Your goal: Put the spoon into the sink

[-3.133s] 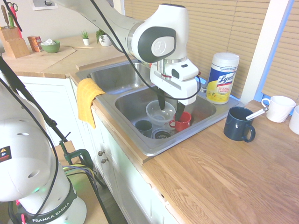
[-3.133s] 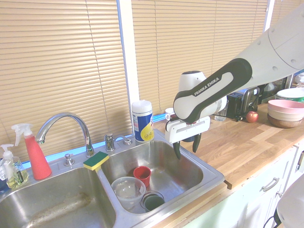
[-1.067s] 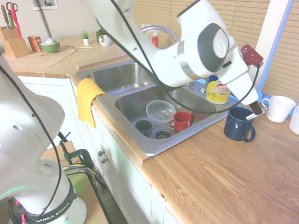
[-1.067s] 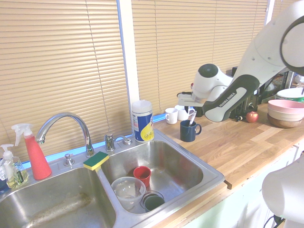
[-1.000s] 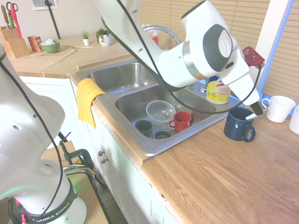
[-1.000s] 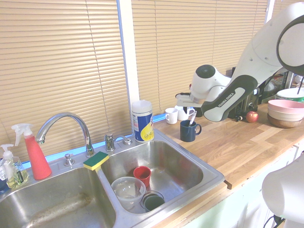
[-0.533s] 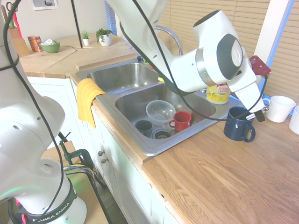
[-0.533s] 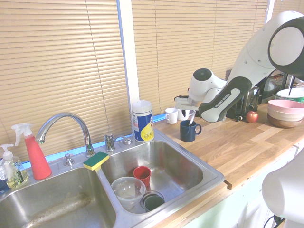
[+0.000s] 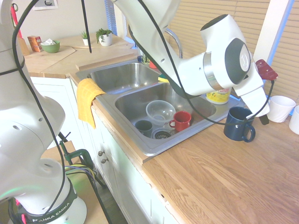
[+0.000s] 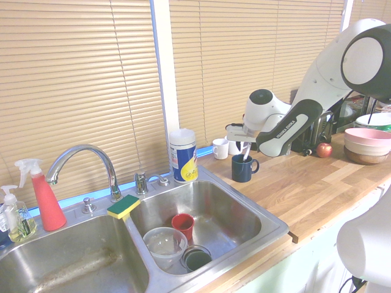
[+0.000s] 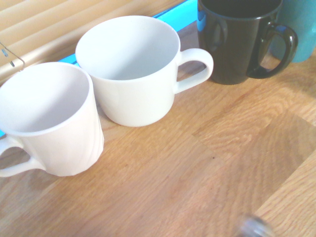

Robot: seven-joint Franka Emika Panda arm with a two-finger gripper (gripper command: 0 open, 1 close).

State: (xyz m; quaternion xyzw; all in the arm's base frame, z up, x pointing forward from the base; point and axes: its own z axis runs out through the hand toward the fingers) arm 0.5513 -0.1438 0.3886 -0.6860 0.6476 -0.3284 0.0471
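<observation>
The spoon (image 10: 245, 151) stands in a dark blue mug (image 10: 242, 170) on the wooden counter, right of the sink (image 10: 232, 220), with its thin silvery handle sticking up. My gripper (image 10: 244, 145) is at the top of that handle, open, with its dark fingers on either side of it. In the first exterior view the hand hides the spoon. There only the mug (image 9: 237, 126) and one dark finger (image 9: 263, 119) show. A blurred silvery tip (image 11: 254, 228) shows in the wrist view. The sink's near basin (image 9: 196, 105) lies left of the mug.
In the basin lie a clear bowl (image 9: 160, 111), a red cup (image 9: 181, 120) and a dark cup (image 9: 144, 127). A Lysol canister (image 10: 182, 155) stands behind the sink. White mugs (image 11: 131, 69) and a black mug (image 11: 239, 37) stand just behind the blue mug. A yellow cloth (image 9: 87, 95) hangs over the sink's edge.
The arm has swung from over the basin to the blue mug. In the last second the hand has sunk a little further onto the spoon's handle.
</observation>
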